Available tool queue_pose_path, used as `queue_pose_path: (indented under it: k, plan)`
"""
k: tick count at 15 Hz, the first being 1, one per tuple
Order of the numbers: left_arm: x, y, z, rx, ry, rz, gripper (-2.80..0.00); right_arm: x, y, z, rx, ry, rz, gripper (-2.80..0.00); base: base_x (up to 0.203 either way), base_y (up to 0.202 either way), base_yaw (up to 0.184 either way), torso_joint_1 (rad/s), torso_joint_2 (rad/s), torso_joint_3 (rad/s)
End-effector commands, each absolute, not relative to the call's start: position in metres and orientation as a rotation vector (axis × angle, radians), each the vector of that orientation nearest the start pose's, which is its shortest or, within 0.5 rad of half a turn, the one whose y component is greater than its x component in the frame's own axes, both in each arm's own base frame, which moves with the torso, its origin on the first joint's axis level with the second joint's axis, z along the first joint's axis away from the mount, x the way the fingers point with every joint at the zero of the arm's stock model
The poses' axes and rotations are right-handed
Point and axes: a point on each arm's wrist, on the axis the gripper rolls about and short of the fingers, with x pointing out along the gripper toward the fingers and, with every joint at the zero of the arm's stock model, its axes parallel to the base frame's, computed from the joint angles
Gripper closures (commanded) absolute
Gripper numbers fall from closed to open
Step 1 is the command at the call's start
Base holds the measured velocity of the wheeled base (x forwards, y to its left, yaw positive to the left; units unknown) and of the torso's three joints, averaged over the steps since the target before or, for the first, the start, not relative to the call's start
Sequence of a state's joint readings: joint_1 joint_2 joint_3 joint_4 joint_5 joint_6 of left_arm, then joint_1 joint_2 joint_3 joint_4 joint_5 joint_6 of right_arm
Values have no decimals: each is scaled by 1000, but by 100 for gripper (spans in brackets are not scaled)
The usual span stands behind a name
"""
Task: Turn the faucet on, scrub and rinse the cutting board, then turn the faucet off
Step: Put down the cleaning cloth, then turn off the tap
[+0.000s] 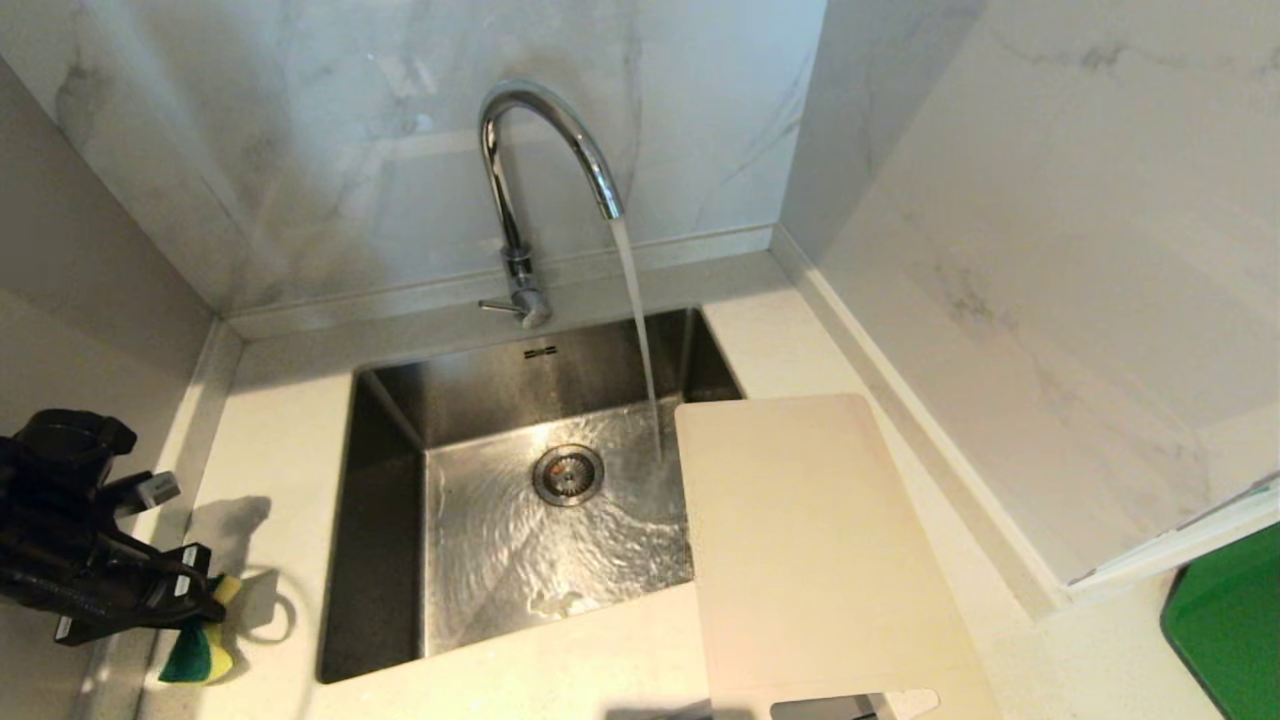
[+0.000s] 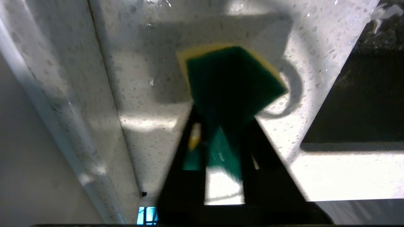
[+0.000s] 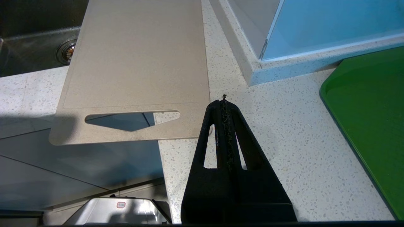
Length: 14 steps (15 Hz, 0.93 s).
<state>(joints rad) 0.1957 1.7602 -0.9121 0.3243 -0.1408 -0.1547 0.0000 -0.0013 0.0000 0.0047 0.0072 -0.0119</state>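
Observation:
The chrome faucet (image 1: pixel 520 170) stands behind the sink and water runs from its spout into the basin. Its side lever (image 1: pixel 497 305) sticks out to the left. The beige cutting board (image 1: pixel 810 540) (image 3: pixel 139 63) lies flat on the counter right of the sink, its far corner over the basin and its handle end over the counter's front edge. My left gripper (image 1: pixel 205 600) (image 2: pixel 222 116) is low over the counter left of the sink, open a little. The middle of a green-and-yellow sponge (image 1: pixel 195 650) (image 2: pixel 233 78) sits between its fingers. My right gripper (image 3: pixel 223 102) hangs shut and empty beside the board's handle end.
The steel sink (image 1: pixel 385 560) has a wet floor and a round drain (image 1: pixel 568 473). Marble walls close in at the back and on the right. A green tray (image 1: pixel 1230 630) (image 3: pixel 372 119) lies on the counter at the far right. A ring-shaped shadow (image 2: pixel 284 94) marks the counter by the sponge.

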Motion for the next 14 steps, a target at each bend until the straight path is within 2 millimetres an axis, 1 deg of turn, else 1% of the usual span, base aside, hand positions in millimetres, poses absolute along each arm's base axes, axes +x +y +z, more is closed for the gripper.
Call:
queue_pose_path:
  k: [1,4,6,8,9,11,12,14]
  plan:
    - [262,49,119,-334,1159,138,-280,-23,0,75,-12,5,8,0,0,0,0,0,0,0]
    - [255,47,126,-340,1133,123,-280,-23,0,75,-12,5,8,0,0,0,0,0,0,0]
    - [250,46,136,-338,1096,118,-280,-23,0,75,-12,5,8,0,0,0,0,0,0,0]
    - [245,44,151,-332,1037,104,-280,-23,0,75,-12,5,8,0,0,0,0,0,0,0]
    - [242,41,162,-327,994,85,-280,-23,0,75,-12,5,8,0,0,0,0,0,0,0]
    - [244,29,182,-338,920,45,-280,-23,0,75,-12,5,8,0,0,0,0,0,0,0]
    - [246,23,189,-362,894,36,0,-23,0,75,-12,5,8,0,0,0,0,0,0,0]
    - [250,7,207,-423,840,10,0,-23,0,75,-12,5,8,0,0,0,0,0,0,0]
